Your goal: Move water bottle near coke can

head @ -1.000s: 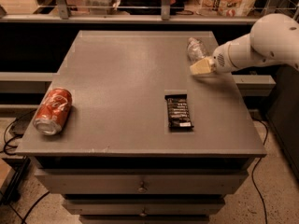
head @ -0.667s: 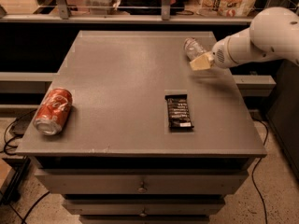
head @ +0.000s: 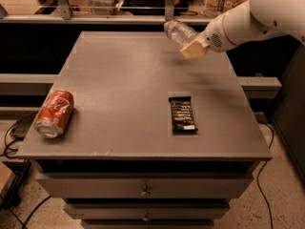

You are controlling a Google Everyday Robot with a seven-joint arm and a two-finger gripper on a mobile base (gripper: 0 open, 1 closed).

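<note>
On the grey desk (head: pixel 124 80), the coke can (head: pixel 54 113) lies sideways near the front-left corner. The end effector (head: pixel 193 47), clamped around the water bottle (head: pixel 178 31), holds it tilted in the air toward the far-right corner.

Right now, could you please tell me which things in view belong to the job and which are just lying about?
Part of the job: water bottle, held off the table at far right; tool, shut on it; coke can, lying on its side near the front left edge.
Just lying about: dark snack bar, flat on the table, front right.
</note>
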